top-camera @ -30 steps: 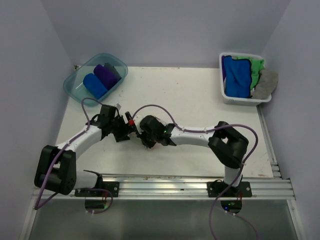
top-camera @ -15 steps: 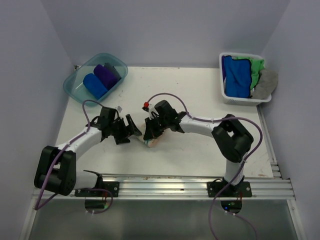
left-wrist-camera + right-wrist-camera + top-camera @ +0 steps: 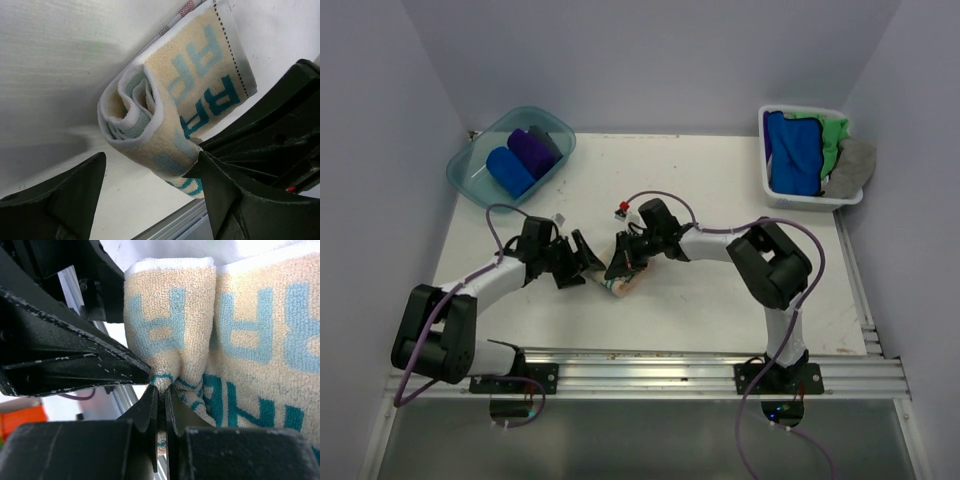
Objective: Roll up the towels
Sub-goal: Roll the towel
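A cream towel with teal lettering (image 3: 623, 282) (image 3: 170, 110) lies rolled on the white table, between the two arms. My right gripper (image 3: 618, 266) (image 3: 161, 386) is shut on a small fold of that towel (image 3: 170, 325), at its outer layer. From the left, my left gripper (image 3: 590, 262) (image 3: 150, 192) stands open around the near end of the roll. Its right finger (image 3: 235, 200) touches the cloth; the left finger (image 3: 55, 200) stands apart from it. Rolled blue (image 3: 509, 171) and purple (image 3: 532, 150) towels lie in the teal tub.
The teal tub (image 3: 556, 130) sits at the back left corner. At the back right, a white basket (image 3: 805, 200) holds loose blue (image 3: 790, 152), green (image 3: 834, 135) and grey (image 3: 852, 166) towels. A metal rail (image 3: 650, 375) runs along the near edge. Purple cables loop over both arms.
My right wrist has drawn back to the right, uncovering the rolled cream towel. My left gripper has stayed at the roll, its jaws still wide.
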